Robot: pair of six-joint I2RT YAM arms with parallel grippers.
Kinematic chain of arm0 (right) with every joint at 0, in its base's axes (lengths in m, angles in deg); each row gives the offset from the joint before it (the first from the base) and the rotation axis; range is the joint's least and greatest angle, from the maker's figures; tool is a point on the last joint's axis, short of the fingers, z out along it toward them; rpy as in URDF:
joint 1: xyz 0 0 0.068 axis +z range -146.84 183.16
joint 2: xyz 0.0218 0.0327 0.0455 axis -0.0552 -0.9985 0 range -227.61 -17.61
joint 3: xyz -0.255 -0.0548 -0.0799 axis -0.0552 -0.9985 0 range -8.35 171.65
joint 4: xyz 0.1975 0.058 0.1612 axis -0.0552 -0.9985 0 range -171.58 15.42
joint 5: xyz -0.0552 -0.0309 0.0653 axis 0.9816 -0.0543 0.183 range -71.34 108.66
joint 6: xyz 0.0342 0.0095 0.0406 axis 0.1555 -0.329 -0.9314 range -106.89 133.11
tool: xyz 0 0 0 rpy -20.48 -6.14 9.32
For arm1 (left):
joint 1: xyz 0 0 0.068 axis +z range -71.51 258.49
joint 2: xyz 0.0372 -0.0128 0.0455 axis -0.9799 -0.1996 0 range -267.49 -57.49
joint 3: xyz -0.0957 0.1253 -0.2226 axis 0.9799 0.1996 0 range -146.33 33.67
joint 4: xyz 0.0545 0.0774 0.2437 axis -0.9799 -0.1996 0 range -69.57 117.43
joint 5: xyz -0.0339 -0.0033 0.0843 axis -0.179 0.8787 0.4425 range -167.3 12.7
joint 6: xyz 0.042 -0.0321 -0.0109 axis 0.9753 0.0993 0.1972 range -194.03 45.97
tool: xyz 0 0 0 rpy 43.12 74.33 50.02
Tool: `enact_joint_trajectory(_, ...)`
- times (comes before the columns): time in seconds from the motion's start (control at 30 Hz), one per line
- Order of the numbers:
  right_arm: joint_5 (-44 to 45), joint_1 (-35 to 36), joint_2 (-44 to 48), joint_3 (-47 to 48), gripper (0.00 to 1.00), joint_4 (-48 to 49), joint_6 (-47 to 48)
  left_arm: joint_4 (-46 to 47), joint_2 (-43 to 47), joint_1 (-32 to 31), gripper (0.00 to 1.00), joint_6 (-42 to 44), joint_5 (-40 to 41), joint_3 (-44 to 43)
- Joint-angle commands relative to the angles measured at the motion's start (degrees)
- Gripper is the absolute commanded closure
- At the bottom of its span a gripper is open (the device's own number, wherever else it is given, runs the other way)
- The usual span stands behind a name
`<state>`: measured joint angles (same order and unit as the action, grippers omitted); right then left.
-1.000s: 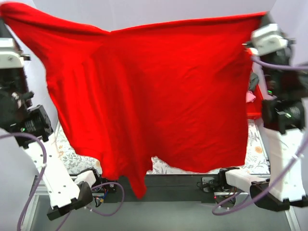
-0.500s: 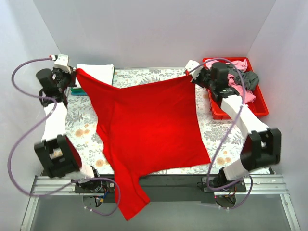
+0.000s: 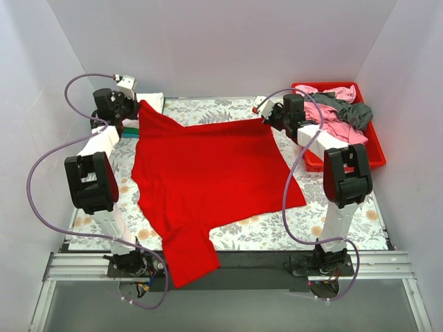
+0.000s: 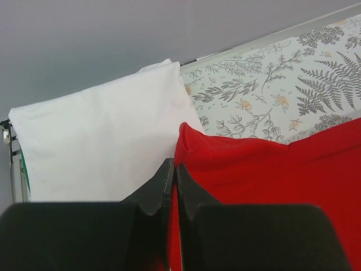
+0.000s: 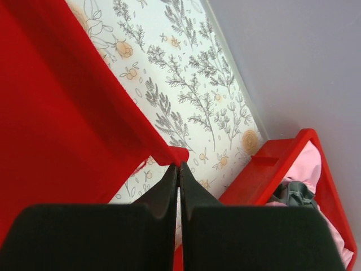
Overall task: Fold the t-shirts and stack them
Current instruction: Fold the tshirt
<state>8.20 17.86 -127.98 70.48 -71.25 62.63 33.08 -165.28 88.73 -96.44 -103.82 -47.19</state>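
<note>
The red t-shirt [image 3: 208,173] lies spread across the floral-patterned table [image 3: 294,205], pinched at its two far corners, and one end trails past the table's near edge onto the dark rail. The left gripper [image 4: 171,169] is clenched, its two black fingers pressed together with barely a slit between them. A peak of red cloth rises to their tips, so it grasps the shirt's far-left corner. Just beyond those tips sits a folded white t-shirt [image 4: 101,141] at the far-left corner of the table, and a sliver of green cloth [image 3: 130,127] shows beneath it in the top view. The right gripper [image 5: 179,169] is likewise closed tight, and the red fabric's far-right corner ends right at its fingertips and is caught there. From that corner the shirt's edge runs away taut to the left. Close beside this gripper, on its right, stands the red tray [image 3: 377,158], touching neither the fingers nor the shirt. A pink t-shirt [image 3: 339,124] and a dark grey t-shirt [image 3: 349,108] are heaped loosely in it, unfolded.
</note>
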Motion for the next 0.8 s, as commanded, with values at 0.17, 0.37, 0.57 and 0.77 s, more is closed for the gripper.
enact_joint_trajectory(0.17, 0.18, -0.55, 2.61, -0.34, 0.99, 3.7, 2.6, -12.4, 19.17, -1.89, 1.0, 4.22, -0.63, 11.13)
enact_joint_trajectory(0.37, -5.44, -2.74, 4.37, -2.71, 0.99, 1.07, 4.62, -29.95, 38.69, -4.34, 1.0, 8.09, -6.69, 22.66)
enact_joint_trajectory(0.57, -9.49, -4.5, 5.78, -6.66, 0.99, -2.09, 10.5, -44.83, 49.16, -9.01, 1.0, 11.68, -7.32, 31.45)
enact_joint_trajectory(0.77, -10.02, -4.5, 4.82, -6.68, 0.9, -7.89, 13.58, -51.27, 48.2, -9.1, 0.67, 16.97, -9.78, 33.93)
